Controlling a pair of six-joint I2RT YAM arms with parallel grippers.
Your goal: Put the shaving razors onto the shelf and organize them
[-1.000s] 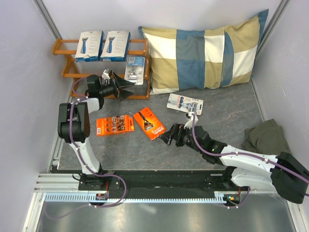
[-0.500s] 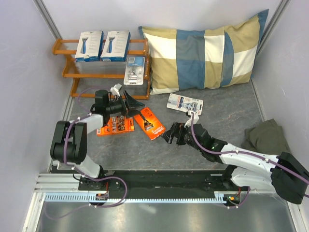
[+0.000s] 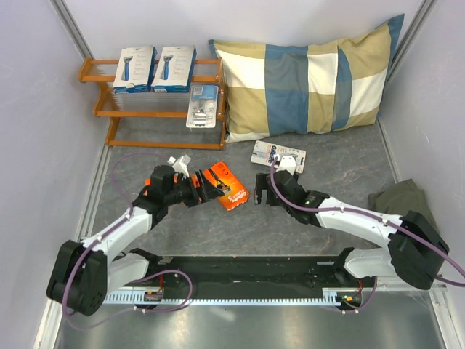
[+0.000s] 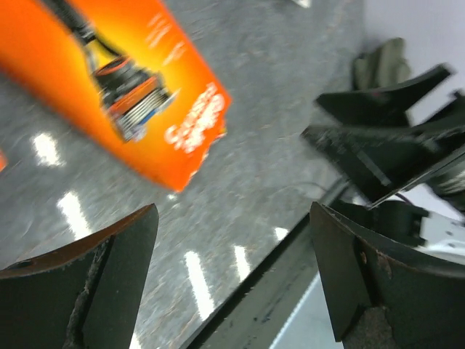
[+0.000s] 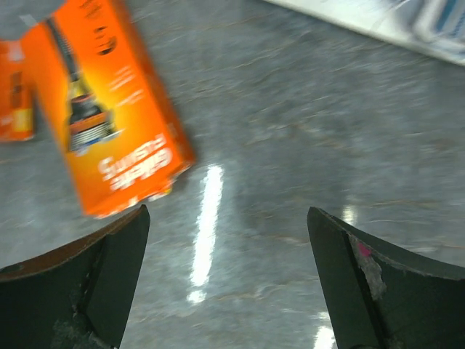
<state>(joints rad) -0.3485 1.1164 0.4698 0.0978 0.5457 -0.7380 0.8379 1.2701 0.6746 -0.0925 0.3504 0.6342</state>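
Flanking orange pack on grey table: left gripper at its left edge, right gripper just to its right, both sets of fingers spread wide, unloaded

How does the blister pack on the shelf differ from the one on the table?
The shelf blister pack stands upright at the right end of the shelf; the table blister pack lies flat on the table before the pillow. The shelf one sits square, the table one skewed. Both are clear, white-carded packs.
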